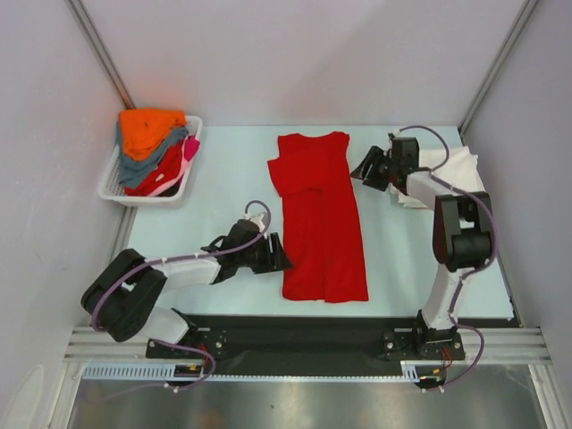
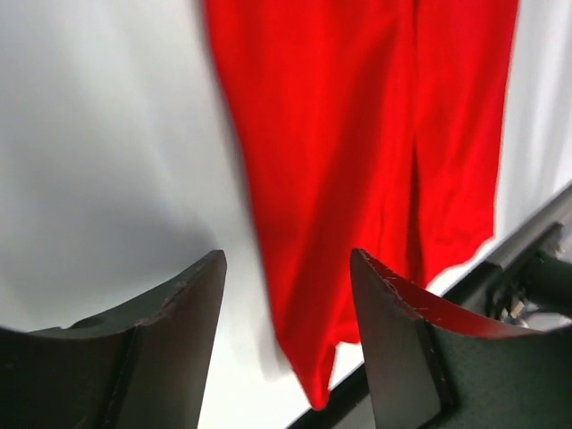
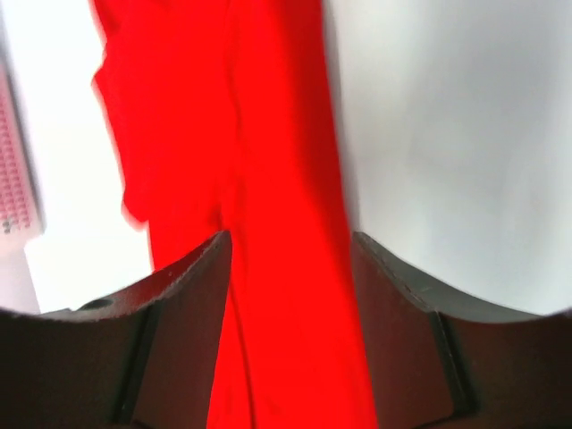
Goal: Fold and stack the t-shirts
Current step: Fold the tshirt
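Broadly, the table (image 1: pixel 214 179) carries a red t-shirt (image 1: pixel 320 219) at its middle, already folded lengthwise into a narrow strip; its long axis runs from the far side toward the arms, collar end far, hem end near the table's front edge, with a sleeve fold bulging on the left near the top; the step in hand looks like the lengthwise fold just finished, and the next move probably calls for taking one end and bringing it over the other to halve the strip. At the far left a white mesh basket (image 1: pixel 114 183) holds the waiting shirts, orange (image 1: pixel 150 127) on top, grey-teal and red with pink trim beneath; at the far right a cream-white shirt (image 1: pixel 456 165) lies folded, partly behind the right arm. The left gripper (image 1: pixel 279 253) sits just beside the strip's left edge, jaws apart and empty; the right gripper (image 1: pixel 368 168) hangs near the collar end's right side, jaws likewise parted, holding nothing.
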`<state>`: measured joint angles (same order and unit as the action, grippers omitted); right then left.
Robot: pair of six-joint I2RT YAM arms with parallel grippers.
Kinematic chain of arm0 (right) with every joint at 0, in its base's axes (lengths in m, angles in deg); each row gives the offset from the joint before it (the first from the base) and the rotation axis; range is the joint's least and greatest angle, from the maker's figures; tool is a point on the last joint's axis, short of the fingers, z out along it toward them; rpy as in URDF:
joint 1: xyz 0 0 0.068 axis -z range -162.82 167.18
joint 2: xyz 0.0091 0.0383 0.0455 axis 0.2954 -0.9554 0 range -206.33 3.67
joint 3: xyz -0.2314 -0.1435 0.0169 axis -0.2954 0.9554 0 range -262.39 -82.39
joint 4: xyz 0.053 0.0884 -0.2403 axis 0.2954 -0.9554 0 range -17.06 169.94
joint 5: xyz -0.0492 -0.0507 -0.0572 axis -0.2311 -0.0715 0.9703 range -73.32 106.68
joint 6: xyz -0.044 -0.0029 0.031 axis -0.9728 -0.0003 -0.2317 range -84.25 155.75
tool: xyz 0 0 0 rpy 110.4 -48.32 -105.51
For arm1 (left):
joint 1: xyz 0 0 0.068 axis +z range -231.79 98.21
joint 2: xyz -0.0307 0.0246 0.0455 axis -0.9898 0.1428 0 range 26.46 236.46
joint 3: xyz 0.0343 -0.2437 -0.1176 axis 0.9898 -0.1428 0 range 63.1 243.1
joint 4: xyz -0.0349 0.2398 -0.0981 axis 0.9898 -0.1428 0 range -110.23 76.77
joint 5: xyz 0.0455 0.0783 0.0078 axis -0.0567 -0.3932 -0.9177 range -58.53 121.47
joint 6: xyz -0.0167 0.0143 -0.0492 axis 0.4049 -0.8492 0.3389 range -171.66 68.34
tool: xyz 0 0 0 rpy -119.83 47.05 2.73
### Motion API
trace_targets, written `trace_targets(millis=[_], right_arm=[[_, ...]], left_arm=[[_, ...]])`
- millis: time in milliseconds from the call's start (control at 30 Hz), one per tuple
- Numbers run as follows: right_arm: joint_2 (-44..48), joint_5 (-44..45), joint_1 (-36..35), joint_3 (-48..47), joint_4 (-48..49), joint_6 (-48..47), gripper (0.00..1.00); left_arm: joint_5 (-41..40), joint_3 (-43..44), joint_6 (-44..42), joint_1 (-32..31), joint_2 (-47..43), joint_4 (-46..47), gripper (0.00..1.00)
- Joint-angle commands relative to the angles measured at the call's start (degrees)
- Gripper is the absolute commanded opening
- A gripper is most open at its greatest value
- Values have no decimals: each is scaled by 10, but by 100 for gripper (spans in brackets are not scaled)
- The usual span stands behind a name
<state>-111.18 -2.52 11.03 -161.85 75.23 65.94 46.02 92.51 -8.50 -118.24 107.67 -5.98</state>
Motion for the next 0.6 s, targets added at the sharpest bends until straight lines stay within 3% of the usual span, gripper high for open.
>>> trace_targets(millis=[0,200,267,333,400,467,567], right_arm=[[114,-14,0,119,62,8,60],[267,19,-24,238,-17,-10,57],[310,35,-43,270,-39,-22,57],[333,46,-79,301,-64,-32,59],[362,51,-102,322,-83,-36,61],[378,38,-126,351,-86,-31,61],[405,18,-155,373,-87,-22,61]], left_arm=[[17,-31,41,-37,-7,57,61],[15,-73,95,-103,4,109,40],[0,-89,105,-118,-1,110,23],[-12,-105,117,-142,-10,108,20],[-33,-111,124,-175,-31,102,31],[-52,-110,130,-196,-50,73,57],[-59,-113,134,-208,-90,45,67]])
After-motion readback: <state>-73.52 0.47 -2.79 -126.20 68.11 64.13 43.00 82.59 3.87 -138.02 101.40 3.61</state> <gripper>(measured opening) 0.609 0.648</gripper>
